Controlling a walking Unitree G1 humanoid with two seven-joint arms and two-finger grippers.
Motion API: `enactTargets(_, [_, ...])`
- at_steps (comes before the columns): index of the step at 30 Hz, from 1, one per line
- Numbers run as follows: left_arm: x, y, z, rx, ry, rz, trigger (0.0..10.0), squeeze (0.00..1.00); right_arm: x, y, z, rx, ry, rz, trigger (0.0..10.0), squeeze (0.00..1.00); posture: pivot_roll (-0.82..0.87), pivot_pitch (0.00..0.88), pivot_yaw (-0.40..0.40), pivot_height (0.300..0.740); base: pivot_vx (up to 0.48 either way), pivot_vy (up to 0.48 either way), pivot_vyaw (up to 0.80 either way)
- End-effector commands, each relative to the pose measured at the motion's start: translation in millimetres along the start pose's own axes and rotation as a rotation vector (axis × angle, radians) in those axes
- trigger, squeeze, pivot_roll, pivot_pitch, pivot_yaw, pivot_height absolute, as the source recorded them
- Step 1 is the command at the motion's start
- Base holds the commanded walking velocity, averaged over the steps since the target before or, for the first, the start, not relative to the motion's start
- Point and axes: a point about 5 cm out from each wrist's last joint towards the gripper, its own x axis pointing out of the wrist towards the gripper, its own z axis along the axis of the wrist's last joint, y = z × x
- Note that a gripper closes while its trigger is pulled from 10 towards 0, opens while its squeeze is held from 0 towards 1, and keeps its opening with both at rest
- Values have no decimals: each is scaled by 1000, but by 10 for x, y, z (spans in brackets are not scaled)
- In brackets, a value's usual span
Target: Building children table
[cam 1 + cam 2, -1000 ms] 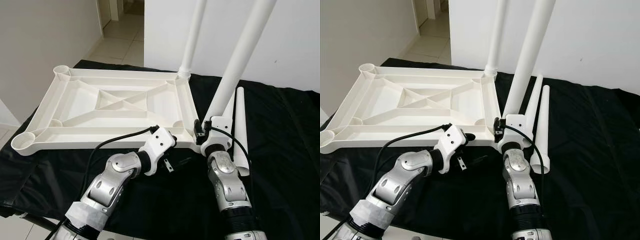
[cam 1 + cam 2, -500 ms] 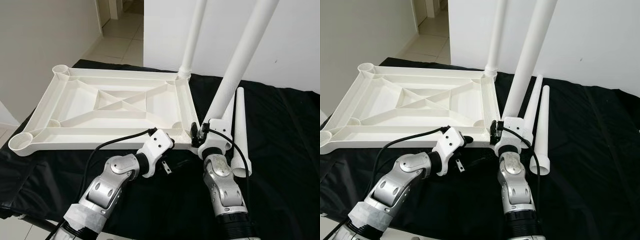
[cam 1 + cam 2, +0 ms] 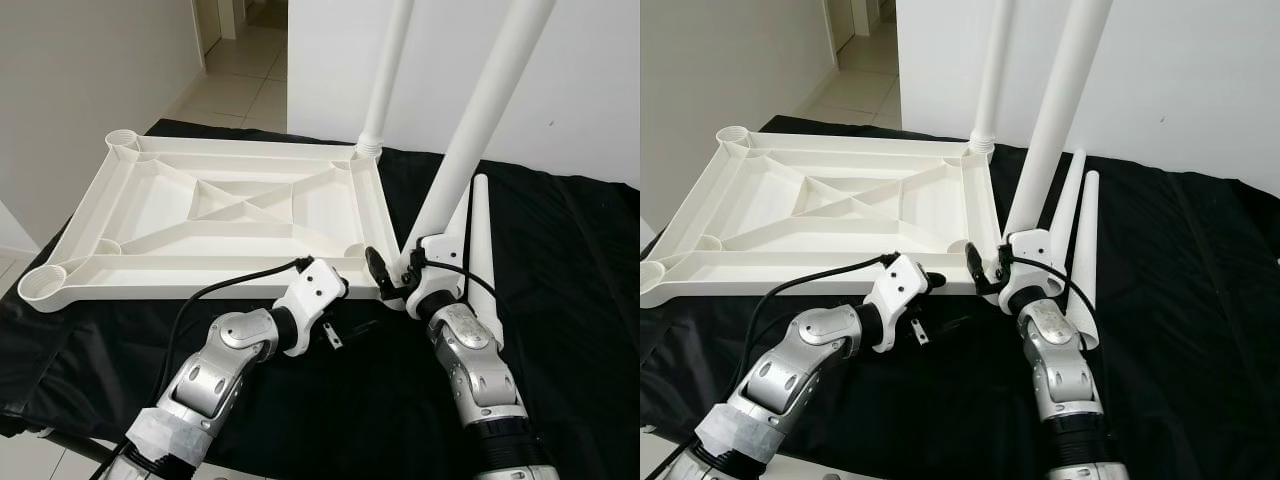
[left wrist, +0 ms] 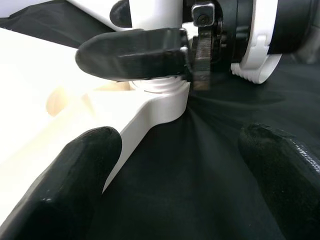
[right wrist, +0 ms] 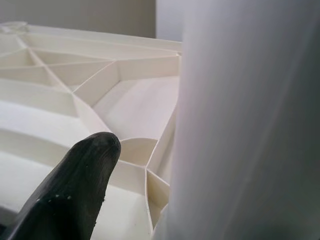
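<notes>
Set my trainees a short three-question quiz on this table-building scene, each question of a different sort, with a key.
1. How many loose legs lie flat on the black cloth?
2. True or false: the tabletop lies with its ribbed underside facing up.
3. The right hand is at the foot of a standing leg. At which corner of the tabletop? A) near right B) far left C) near left

Key: 1. Two. 2. True. 3. A.
</notes>
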Motion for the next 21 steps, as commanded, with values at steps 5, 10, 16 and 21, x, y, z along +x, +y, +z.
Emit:
enactTargets(5, [0, 1, 18, 1, 1, 0, 10000, 0, 21, -25, -20, -36, 8, 136, 10000, 0, -36, 13, -23, 740, 0, 0, 0])
enactTargets(10, [10, -2, 25, 2, -2, -2, 10000, 0, 50, -76, -77, -79, 28, 200, 0, 0, -36, 11, -23, 740, 0, 0, 0])
enactTargets(16, [10, -2, 38, 2, -5, -2, 10000, 0, 22, -91, -121, -68, 32, 233, 0, 0, -33, 12, -24, 740, 0, 0, 0])
enactTargets(21, [10, -6, 40, 0, -6, -3, 10000, 0, 9, -98, -124, -47, 24, 227, 0, 0, -34, 14, -23, 740, 0, 0, 0])
